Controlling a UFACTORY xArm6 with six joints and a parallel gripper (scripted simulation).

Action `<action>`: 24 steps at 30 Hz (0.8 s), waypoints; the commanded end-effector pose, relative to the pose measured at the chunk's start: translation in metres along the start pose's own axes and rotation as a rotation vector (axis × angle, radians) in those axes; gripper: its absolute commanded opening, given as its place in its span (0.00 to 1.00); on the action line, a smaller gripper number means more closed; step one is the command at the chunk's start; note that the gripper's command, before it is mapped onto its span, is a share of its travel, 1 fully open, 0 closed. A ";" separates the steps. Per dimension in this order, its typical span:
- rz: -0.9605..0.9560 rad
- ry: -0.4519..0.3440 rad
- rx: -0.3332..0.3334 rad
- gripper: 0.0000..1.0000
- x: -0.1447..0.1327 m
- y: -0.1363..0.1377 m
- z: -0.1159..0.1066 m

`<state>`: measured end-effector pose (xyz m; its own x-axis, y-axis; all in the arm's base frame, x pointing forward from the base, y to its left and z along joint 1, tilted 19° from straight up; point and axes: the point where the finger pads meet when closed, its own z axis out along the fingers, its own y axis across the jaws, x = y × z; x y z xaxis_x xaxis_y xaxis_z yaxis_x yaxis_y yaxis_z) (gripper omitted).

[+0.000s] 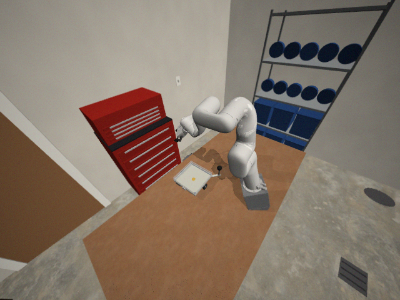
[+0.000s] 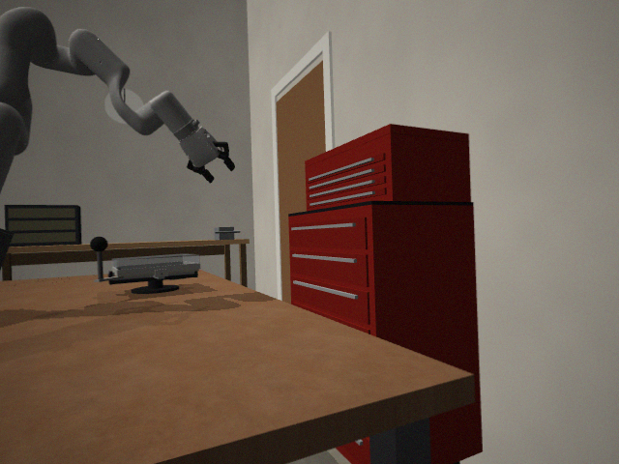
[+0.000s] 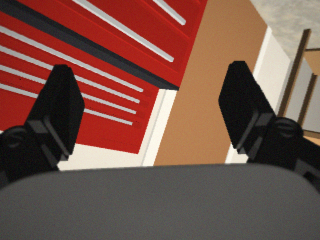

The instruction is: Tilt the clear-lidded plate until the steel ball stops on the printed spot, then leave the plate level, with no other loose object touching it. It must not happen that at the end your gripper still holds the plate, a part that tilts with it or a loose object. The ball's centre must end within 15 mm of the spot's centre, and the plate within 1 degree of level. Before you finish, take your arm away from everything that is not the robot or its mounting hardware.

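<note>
Brown desk (image 1: 180, 232) (image 2: 250, 360) against a pale wall, red tool chest (image 1: 155, 155) (image 2: 425, 259) (image 3: 105, 127) beyond its edge. The lidded plate (image 1: 187, 172) (image 2: 155, 270) sits on a black pedestal (image 2: 155, 288), orange spot (image 1: 193, 179) visible near its middle. Steel ball not surely identified; a small grey round mark by the plate's near corner in the top view may be it, off the spot. A side arm carries an upright post with a black ball knob (image 1: 219, 167) (image 2: 99, 244). The xArm gripper (image 1: 178, 139) (image 2: 220, 174) (image 3: 151, 83) hangs high and well apart from plate and knob, jaws wide open, nothing between them. Step in hand, by judgement: bring the gripper round to the knob. Best approached from above, with elbow and wrist kept off the lid; jaws centred before closing, so the grip itself does not jerk the plate. Then small, slow tilts, eased back early as the ball nears the spot, since it will likely overrun. Level should be checked before release, and the jaws drawn straight off.
</note>
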<state>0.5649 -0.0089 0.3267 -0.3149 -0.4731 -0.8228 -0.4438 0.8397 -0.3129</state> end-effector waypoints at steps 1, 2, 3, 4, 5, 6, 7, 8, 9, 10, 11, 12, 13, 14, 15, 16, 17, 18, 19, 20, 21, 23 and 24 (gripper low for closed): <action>0.050 0.002 0.017 1.00 0.004 -0.005 -0.002; 0.063 0.004 0.021 1.00 0.006 -0.006 -0.002; 0.063 0.004 0.021 1.00 0.006 -0.006 -0.002; 0.063 0.004 0.021 1.00 0.006 -0.006 -0.002; 0.104 0.008 0.033 1.00 0.011 -0.009 -0.003; 0.159 0.014 0.050 1.00 0.019 -0.013 -0.004; 0.172 0.015 0.054 1.00 0.020 -0.014 -0.005; 0.184 0.016 0.057 1.00 0.022 -0.014 -0.005; 0.195 0.017 0.061 1.00 0.023 -0.015 -0.005; 0.207 0.019 0.064 1.00 0.025 -0.016 -0.005; 0.216 0.020 0.067 1.00 0.026 -0.017 -0.006; 0.229 0.021 0.071 1.00 0.028 -0.017 -0.006; 0.241 0.022 0.075 1.00 0.030 -0.018 -0.006; 0.253 0.023 0.078 1.00 0.031 -0.019 -0.007; 0.264 0.024 0.082 1.00 0.033 -0.020 -0.007; 0.276 0.025 0.085 1.00 0.034 -0.020 -0.007; 0.287 0.027 0.089 1.00 0.036 -0.021 -0.008; 0.299 0.028 0.093 1.00 0.037 -0.022 -0.008; 0.310 0.029 0.096 1.00 0.039 -0.022 -0.008; 0.310 0.029 0.096 1.00 0.039 -0.022 -0.008; 0.310 0.029 0.096 1.00 0.039 -0.022 -0.008; 0.399 0.037 0.124 1.00 0.051 -0.028 -0.011; 0.415 0.038 0.129 1.00 0.054 -0.028 -0.012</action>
<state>0.5548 -0.0492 0.3031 -0.4525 -0.1878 -0.8718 -0.2364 0.9679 -0.0858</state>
